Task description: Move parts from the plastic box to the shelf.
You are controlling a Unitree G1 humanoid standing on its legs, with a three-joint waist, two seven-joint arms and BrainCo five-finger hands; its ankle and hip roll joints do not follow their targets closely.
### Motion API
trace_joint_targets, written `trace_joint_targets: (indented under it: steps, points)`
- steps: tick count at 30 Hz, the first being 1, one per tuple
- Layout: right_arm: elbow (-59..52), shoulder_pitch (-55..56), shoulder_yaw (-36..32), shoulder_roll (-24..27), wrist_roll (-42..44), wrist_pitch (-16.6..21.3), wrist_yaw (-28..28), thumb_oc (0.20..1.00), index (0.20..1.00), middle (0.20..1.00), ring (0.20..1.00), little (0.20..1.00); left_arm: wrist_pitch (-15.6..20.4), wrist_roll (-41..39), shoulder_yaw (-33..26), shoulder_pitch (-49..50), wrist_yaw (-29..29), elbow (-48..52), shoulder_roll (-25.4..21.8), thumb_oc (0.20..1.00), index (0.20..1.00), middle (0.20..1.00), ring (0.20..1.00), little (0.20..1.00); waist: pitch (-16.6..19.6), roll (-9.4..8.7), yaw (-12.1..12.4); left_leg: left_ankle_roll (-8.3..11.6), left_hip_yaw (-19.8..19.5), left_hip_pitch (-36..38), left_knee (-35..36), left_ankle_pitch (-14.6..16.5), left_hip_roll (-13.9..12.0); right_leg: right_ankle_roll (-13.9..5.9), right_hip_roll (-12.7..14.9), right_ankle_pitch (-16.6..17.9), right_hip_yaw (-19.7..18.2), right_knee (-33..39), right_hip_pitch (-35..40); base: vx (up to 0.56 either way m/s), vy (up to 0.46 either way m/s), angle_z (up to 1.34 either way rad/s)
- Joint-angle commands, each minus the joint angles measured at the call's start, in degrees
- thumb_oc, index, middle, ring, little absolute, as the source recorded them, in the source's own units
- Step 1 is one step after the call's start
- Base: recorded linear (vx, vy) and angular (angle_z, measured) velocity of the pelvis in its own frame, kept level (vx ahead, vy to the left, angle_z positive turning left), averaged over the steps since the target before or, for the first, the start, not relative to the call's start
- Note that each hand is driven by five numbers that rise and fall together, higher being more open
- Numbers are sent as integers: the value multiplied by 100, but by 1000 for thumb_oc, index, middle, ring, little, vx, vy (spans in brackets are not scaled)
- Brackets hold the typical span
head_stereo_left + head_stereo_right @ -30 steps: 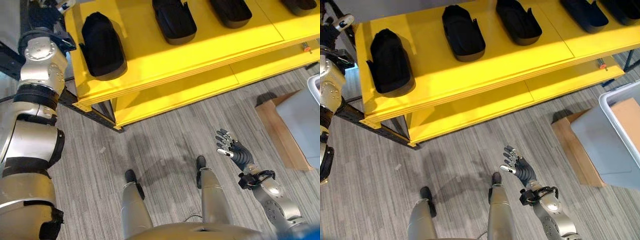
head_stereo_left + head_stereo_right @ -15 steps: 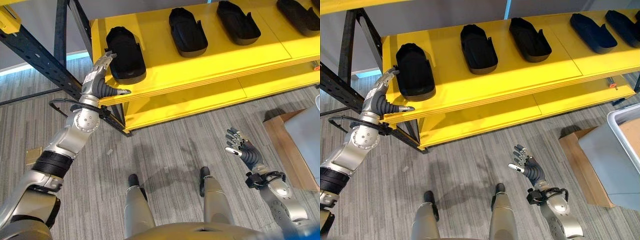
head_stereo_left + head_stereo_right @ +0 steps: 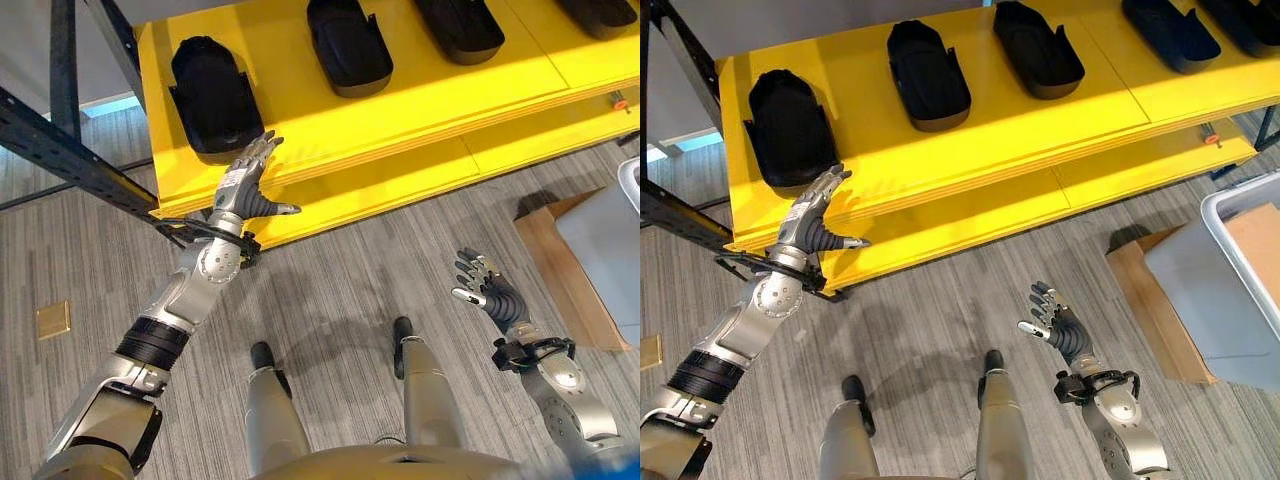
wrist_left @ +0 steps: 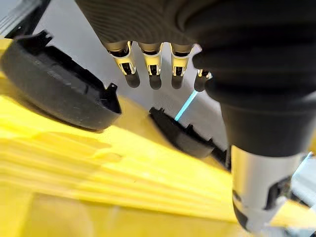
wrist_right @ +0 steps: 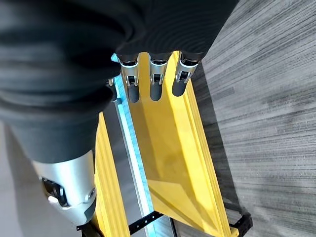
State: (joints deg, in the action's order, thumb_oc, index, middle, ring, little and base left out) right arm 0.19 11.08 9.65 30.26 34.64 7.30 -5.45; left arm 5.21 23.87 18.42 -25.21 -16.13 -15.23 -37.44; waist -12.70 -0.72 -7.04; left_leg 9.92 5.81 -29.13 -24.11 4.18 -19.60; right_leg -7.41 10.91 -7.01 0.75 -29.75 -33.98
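Note:
Several black moulded parts lie in a row on the yellow shelf (image 3: 430, 95): the leftmost part (image 3: 210, 95), a second part (image 3: 348, 45) and a third part (image 3: 460, 25). My left hand (image 3: 245, 190) is open and empty, fingers straight, just in front of the shelf's front edge below the leftmost part (image 4: 59, 91). My right hand (image 3: 490, 295) hangs open over the floor at the lower right and holds nothing. The grey plastic box (image 3: 1210, 285) stands at the right edge; its inside is mostly out of view.
A black steel rack post (image 3: 70, 150) runs diagonally at the left of the shelf. A lower yellow level (image 3: 400, 185) sits under the top board. The box rests on a wooden base (image 3: 1150, 310). A small brass plate (image 3: 53, 319) lies in the floor at the left.
My left hand has drawn back from beside the leftmost part and now hangs lower, before the shelf's front edge. The camera has shifted. My right hand has barely moved.

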Motion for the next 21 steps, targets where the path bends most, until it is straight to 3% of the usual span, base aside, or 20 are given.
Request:
trace_joint_targets:
  steps: [1,21]
  points:
    - [-571,-43,-201,134,-21,266,58,1000,1000,1000,1000,1000,-35,258,-68,-100,-40,-113,-89,1000,1000,1000,1000,1000,138,-10,-5,-54,-218,-354,-121,-351,-18,129,-95,652,5,363,126,-6,4,-5]
    - [-572,19,-279,155,-8,257,8,1000,1000,1000,1000,1000,-229,192,-527,512,-138,-839,-124,1000,1000,1000,1000,1000,54,-6,64,-62,-305,-671,-370,-342,30,128,-65,666,-40,209,-111,0,1,0]
